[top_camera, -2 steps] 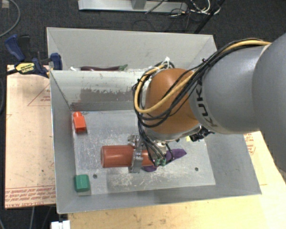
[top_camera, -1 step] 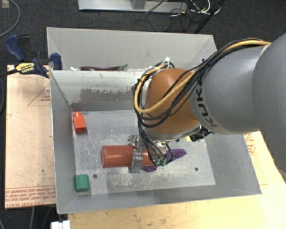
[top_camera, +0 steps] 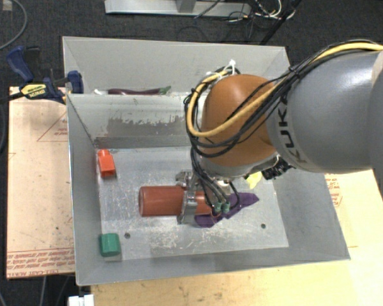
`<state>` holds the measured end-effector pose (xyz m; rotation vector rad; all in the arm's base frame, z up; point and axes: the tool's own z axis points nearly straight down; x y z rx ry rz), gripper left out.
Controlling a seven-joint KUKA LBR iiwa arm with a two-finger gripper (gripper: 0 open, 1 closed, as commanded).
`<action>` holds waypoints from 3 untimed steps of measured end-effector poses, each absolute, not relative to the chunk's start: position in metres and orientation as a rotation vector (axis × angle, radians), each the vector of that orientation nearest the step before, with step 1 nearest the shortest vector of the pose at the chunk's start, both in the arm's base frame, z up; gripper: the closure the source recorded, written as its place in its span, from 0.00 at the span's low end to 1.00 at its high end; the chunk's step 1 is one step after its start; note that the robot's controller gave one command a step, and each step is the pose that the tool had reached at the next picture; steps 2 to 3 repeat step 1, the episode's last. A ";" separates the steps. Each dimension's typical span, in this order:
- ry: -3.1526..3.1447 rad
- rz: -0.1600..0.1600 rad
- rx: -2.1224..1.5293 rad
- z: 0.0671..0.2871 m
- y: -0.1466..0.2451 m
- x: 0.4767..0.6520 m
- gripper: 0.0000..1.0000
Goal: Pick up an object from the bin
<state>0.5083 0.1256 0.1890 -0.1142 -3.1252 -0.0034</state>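
My gripper (top_camera: 193, 201) is down at the bin's floor, near the middle, under the orange wrist cover. Its metal body sits against the right end of a red-brown cylinder (top_camera: 159, 201) that lies on its side. A flat purple thing (top_camera: 237, 205) sticks out just to the right of the gripper, partly hidden by it and the cables. A small pale yellow piece (top_camera: 253, 178) shows behind the purple thing, at the edge of the cover.
An orange block (top_camera: 106, 163) lies by the left wall. A green block (top_camera: 109, 245) sits in the front left corner. The arm and its cover hide the back right part of the bin.
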 end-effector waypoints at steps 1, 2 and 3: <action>-3.138 -0.007 -0.054 0.302 0.133 0.507 1.00; -3.138 -0.007 -0.054 0.302 0.133 0.507 1.00; -3.138 -0.007 -0.054 0.302 0.133 0.507 1.00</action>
